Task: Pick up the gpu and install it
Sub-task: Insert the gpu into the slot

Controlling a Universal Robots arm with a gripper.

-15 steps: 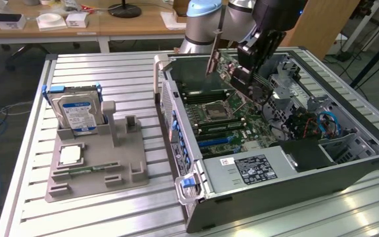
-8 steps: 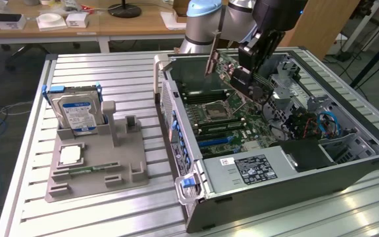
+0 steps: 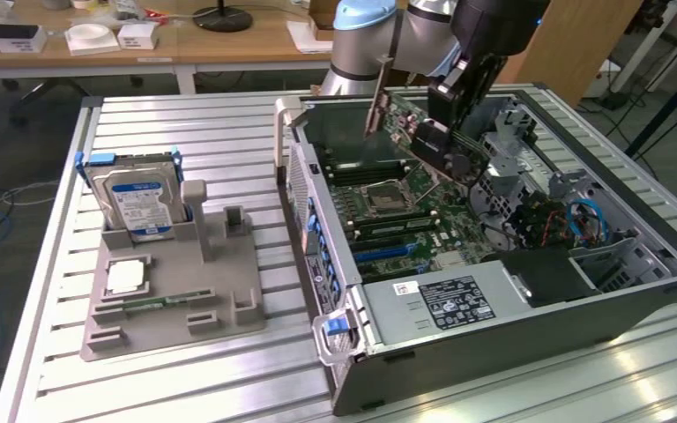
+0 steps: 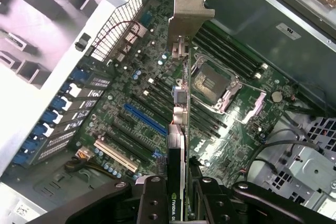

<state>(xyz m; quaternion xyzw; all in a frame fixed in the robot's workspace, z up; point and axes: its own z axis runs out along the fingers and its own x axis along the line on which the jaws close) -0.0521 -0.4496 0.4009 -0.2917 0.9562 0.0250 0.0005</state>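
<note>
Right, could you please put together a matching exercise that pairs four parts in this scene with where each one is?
Things:
1 gpu
2 hard drive
3 RAM stick
4 CPU socket

Places:
A on the motherboard inside the case
B standing upright in the grey holder
C clamped in the gripper above the open case
D lying flat on the grey holder

Pairs: 1-C, 2-B, 3-D, 4-A
</note>
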